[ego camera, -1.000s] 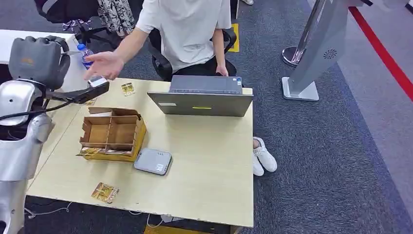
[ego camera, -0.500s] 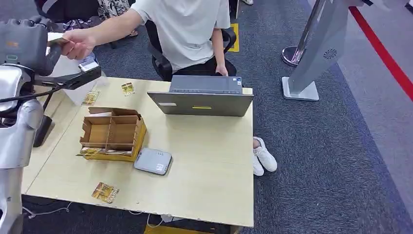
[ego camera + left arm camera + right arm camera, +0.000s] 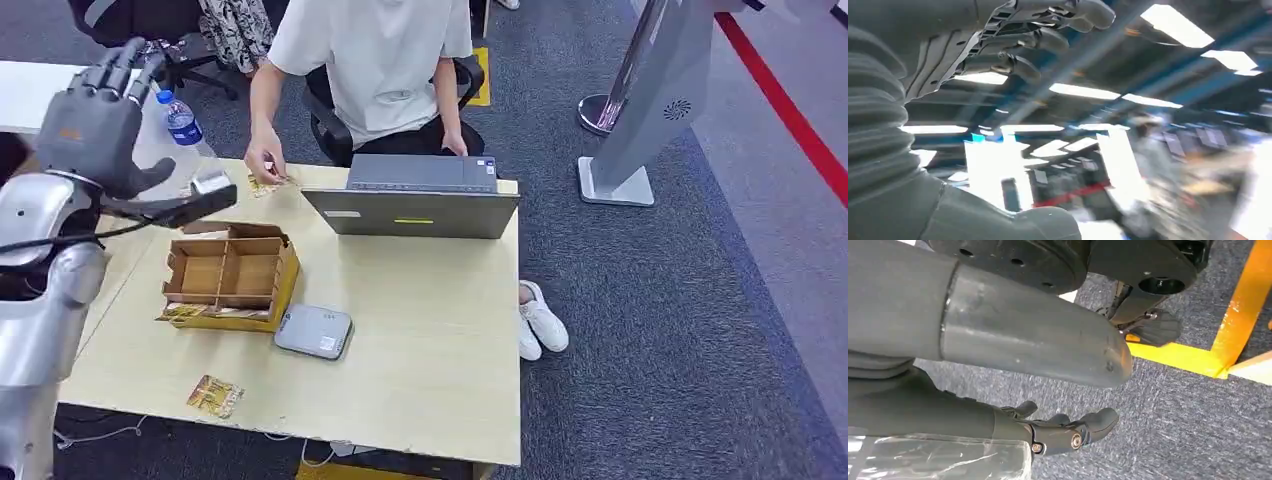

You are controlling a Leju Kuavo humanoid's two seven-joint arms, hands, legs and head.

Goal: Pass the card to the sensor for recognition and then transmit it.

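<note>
My left hand [image 3: 100, 125] is raised above the table's far left corner, fingers spread and empty; in the left wrist view the left hand [image 3: 1013, 45] shows against ceiling lights. A seated person's hand [image 3: 264, 163] rests on a gold card [image 3: 270, 183] at the table's far edge. The grey flat sensor [image 3: 314, 331] lies beside the cardboard box [image 3: 230, 272]. Another gold card [image 3: 214, 396] lies near the front edge. My right hand [image 3: 1068, 432] hangs over grey carpet and holds nothing.
An open laptop [image 3: 415, 200] stands at the table's [image 3: 430, 340] far side in front of the person. A water bottle [image 3: 180, 115] stands at the far left. Gold cards [image 3: 192, 311] lie in the box's near compartment. A grey kiosk stand [image 3: 650, 110] rises at the right.
The person's hand, which reached up to my left hand, has come down to the card at the table's far edge. My left hand has spread its fingers and shifted slightly right.
</note>
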